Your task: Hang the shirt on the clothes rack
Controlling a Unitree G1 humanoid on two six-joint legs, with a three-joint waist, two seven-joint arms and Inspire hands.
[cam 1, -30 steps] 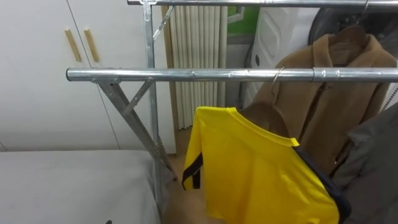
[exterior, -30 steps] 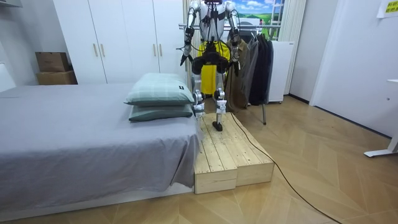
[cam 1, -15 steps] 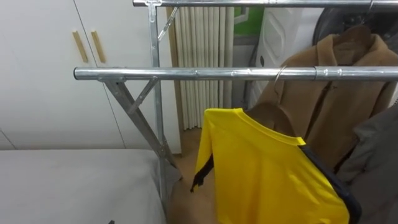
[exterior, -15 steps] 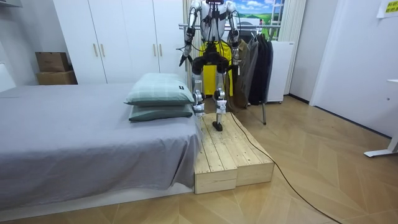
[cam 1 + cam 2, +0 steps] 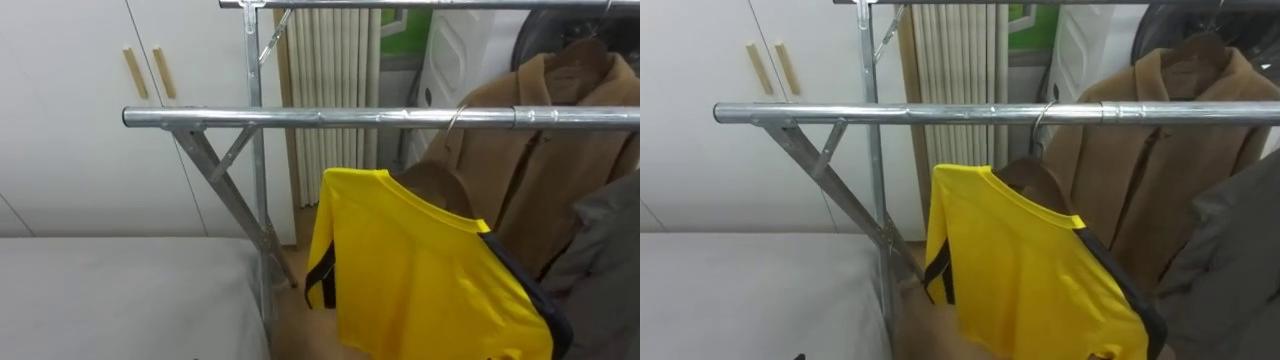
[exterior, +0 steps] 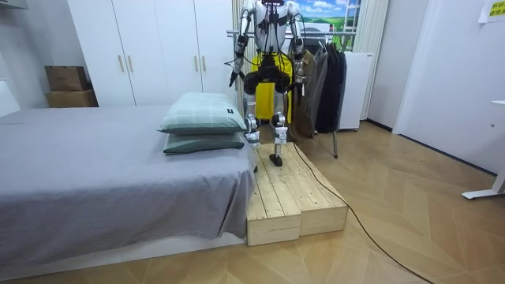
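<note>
A yellow shirt (image 5: 420, 270) with dark trim hangs on a brown wooden hanger (image 5: 432, 186). The hanger's wire hook sits over the front metal rail (image 5: 300, 117) of the clothes rack. The shirt slopes down to the right and hangs free. In the room view I stand on a wooden platform (image 6: 288, 197) facing the rack, with the yellow shirt (image 6: 288, 75) in front of my body. My left hand (image 6: 233, 75) hangs by my side at the room view's left. My right hand (image 6: 301, 54) is held near the rack on the room view's right.
A brown coat (image 5: 560, 150) hangs on the rear rail and a grey garment (image 5: 612, 250) at the right edge. The rack's slanted braces (image 5: 225, 200) stand at the left. A grey bed (image 5: 120, 300) lies lower left, white wardrobe doors (image 5: 80, 120) behind. Pillows (image 6: 201, 118) lie on the bed.
The whole eye picture has shifted slightly to the right, so my head has moved. The yellow shirt has swayed a little on its hanger. My arms stay about where they were.
</note>
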